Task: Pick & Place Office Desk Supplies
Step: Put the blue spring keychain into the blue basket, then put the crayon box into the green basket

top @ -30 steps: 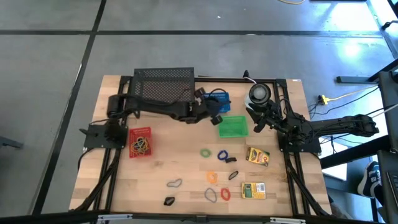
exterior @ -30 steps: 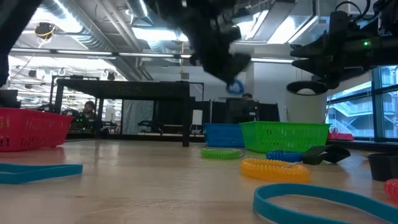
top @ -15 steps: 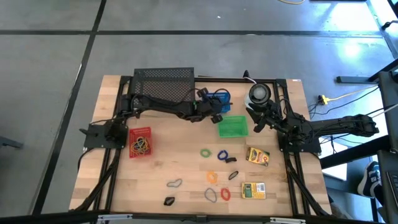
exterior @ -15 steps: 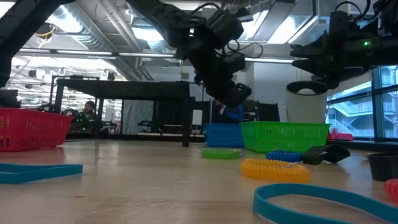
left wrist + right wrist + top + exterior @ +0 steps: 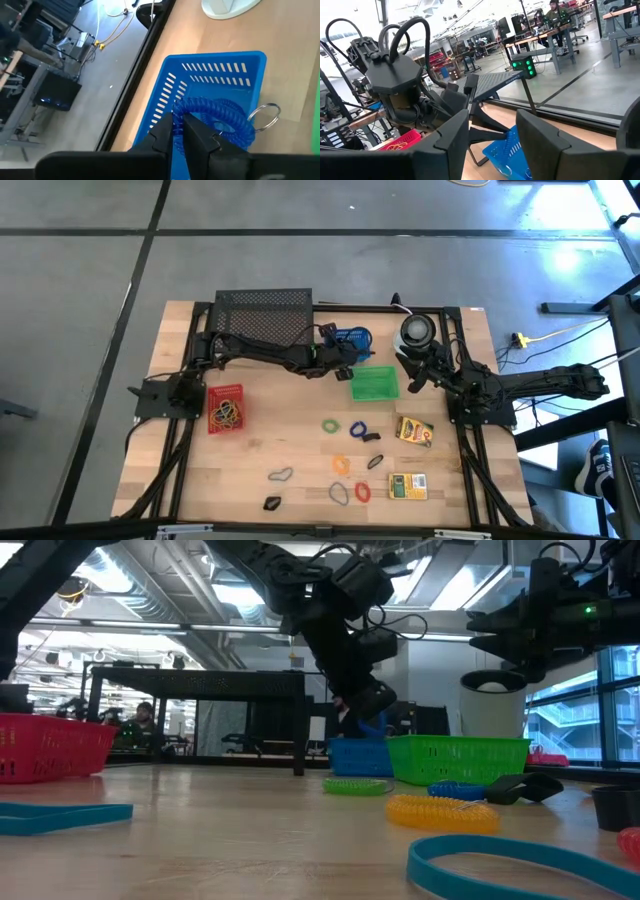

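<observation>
My left gripper hangs over the blue basket at the far middle of the table, shut on a blue coiled loop with a metal ring. In the low view the gripper stands just above the basket's rim. Loose supplies lie on the near half: a green loop, a blue loop, a grey loop and two yellow-green boxes. My right gripper waits open at the right. My left gripper pinches one end of the blue coil between its two fingers, coming slanting down from the table's left. The rest of the coil hangs inside the blue basket's mouth, its ring sticking out past the rim. I cannot tell if it touches the basket's floor.
A green basket stands right beside the blue one, a red basket with rubber bands at the left, a black mesh tray at the far left. A round grey-white disc sits at the far right.
My left gripper has sunk toward the blue basket and rolled about its own line, still shut on the blue coil. The coil has come down from well above the basket to the level of its rim.
</observation>
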